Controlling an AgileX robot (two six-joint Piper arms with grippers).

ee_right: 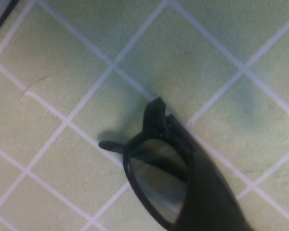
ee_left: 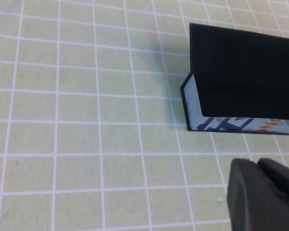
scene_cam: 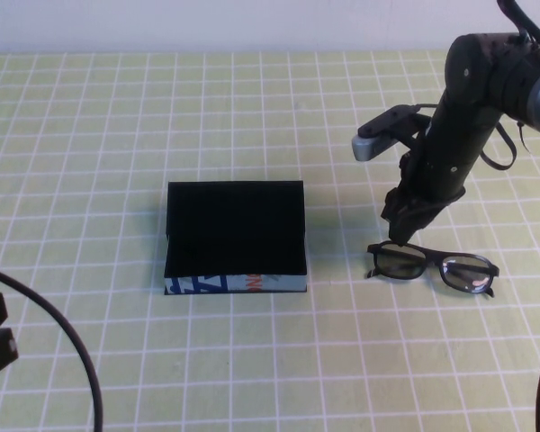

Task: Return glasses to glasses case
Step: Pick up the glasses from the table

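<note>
The black glasses (scene_cam: 432, 264) lie on the green checked cloth to the right of the glasses case, lenses facing the front edge. The glasses case (scene_cam: 236, 236) is a flat black box lying open, its flap lid raised at the back and its printed white, blue and orange-red side facing the front. It also shows in the left wrist view (ee_left: 241, 82). My right gripper (scene_cam: 400, 236) is open and low over the glasses' left end. In the right wrist view one finger (ee_right: 207, 197) overlaps the frame beside the left lens (ee_right: 154, 168). My left gripper (ee_left: 260, 192) is shut and empty near the front left.
The green checked cloth (scene_cam: 90, 162) covers the whole table. My left arm's cable (scene_cam: 72, 346) curves across the front left corner. The right arm (scene_cam: 481, 99) leans in from the back right.
</note>
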